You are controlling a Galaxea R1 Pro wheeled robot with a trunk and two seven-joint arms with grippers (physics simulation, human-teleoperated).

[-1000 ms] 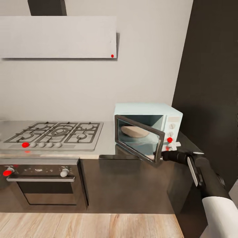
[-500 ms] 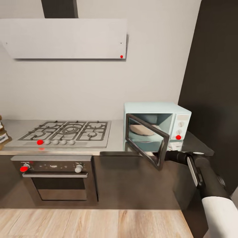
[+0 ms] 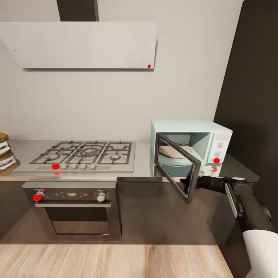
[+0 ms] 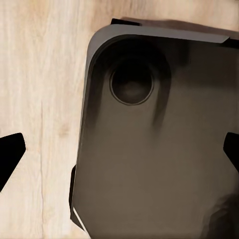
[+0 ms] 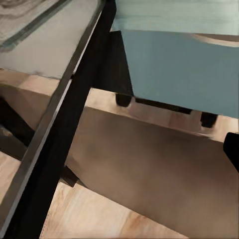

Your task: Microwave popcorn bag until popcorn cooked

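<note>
Even soft light, faint shadow under hood point(image 3: 83, 44), wrist views blurry, low-res render

The head camera looks down at the countertop point(image 3: 143, 156) and open microwave point(image 3: 192, 148), which the right wrist camera shares from close underneath, while the left wrist camera faces the wooden floor point(image 4: 40, 99).

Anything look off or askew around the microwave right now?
Nothing damaged or spilled. The microwave door hangs half open past the countertop edge, with the right gripper at its free edge.
</note>
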